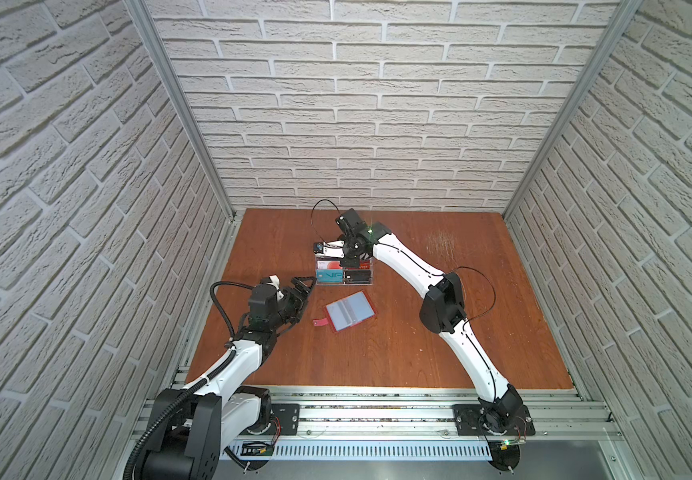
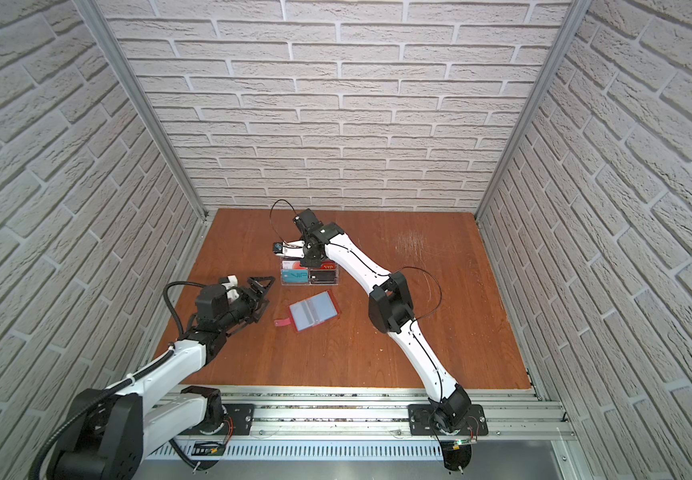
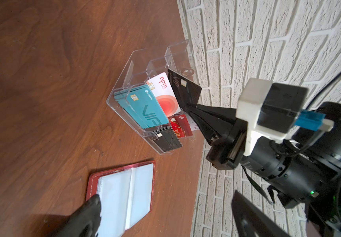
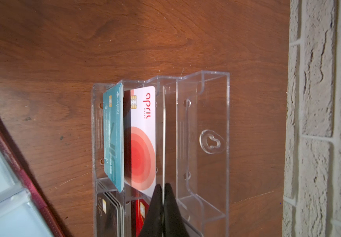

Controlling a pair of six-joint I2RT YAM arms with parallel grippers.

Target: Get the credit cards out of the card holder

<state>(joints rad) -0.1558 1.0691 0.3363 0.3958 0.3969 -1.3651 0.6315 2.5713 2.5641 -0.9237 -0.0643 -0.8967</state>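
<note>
One black card [image 3: 184, 88], clamped in right jaws over clear tray [image 4: 227, 123], may catch its rim and slip; left jaws apart.

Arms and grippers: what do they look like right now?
The left arm and right arm have white links and black joints. The left gripper and right gripper have black tapered fingers. The left carries a thick ribbed hose, the right thin black cable loops.

You had bright overhead light in both top views, the brick walls [image 1: 44, 166] bowing at the edges, a pale sheen toward the far right corner of the table [image 1: 439, 245]. Wrist views were dimmer, foreground blurred.
</note>
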